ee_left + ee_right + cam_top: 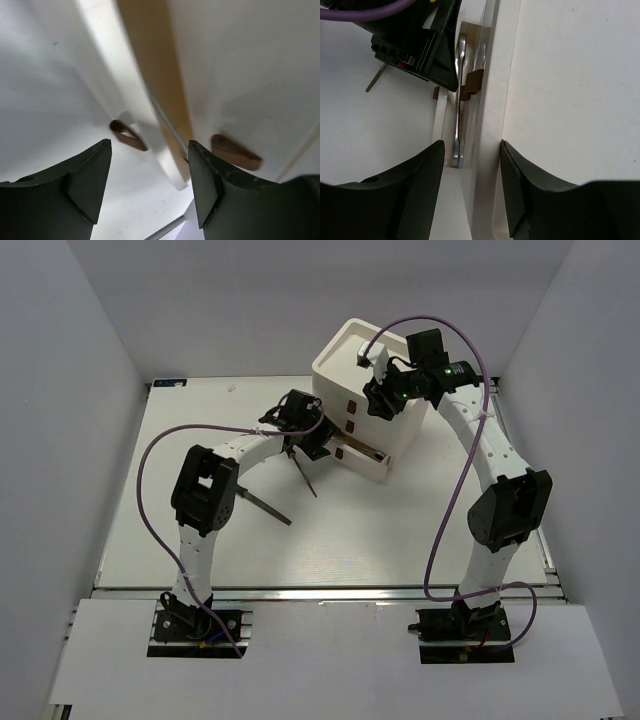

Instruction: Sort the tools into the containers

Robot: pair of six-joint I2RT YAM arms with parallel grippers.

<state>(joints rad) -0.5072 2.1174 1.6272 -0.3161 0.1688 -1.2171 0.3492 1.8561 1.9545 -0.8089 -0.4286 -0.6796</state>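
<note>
The white drawer box (345, 345), partly hidden behind the half-parted, empty right jaws, has its lowest drawer (365, 462) pulled out just before the wide, empty left jaws, with a grey wrench (457, 125) lying inside, glimpsed between the right jaws.

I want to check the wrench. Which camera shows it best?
The right wrist view: the wrench lies full length in the open drawer. Left wrist: only a blurred grey strip. Top: too small to tell.
</note>
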